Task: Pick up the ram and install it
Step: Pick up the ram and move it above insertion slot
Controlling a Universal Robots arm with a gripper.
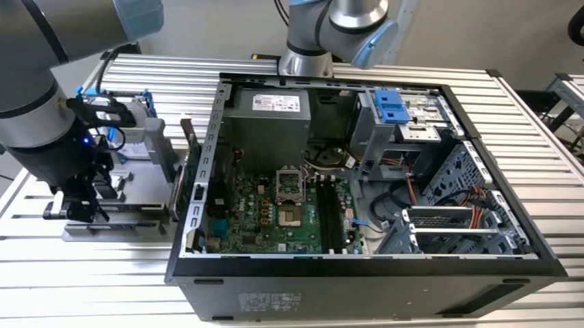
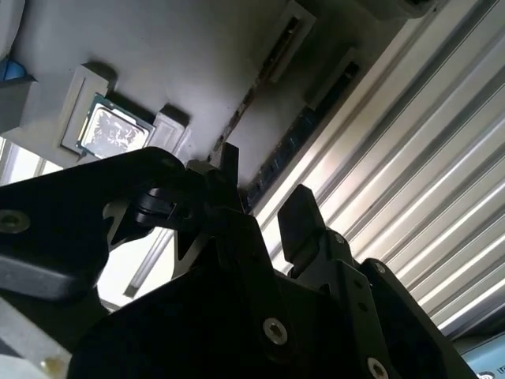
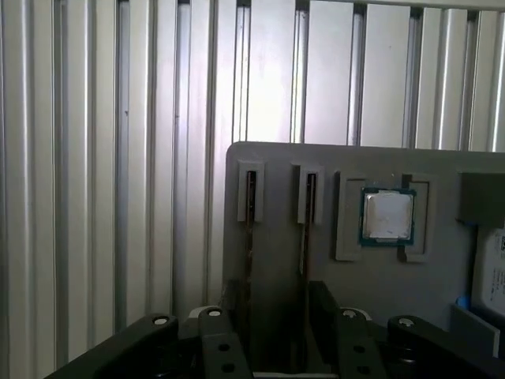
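The gripper point(image 1: 81, 205) hangs over the grey parts tray point(image 1: 137, 229), on the exterior view's left of the open computer case point(image 1: 365, 280); its jaws are spread, holding nothing; in the second wrist view the bluish ram point(image 2: 304, 130) stands on edge in a tray slot, its near end in the gap between the fingertips point(image 2: 298, 207); whether they touch it cannot be told; a square silver chip point(image 3: 387, 215) sits beside the slots.
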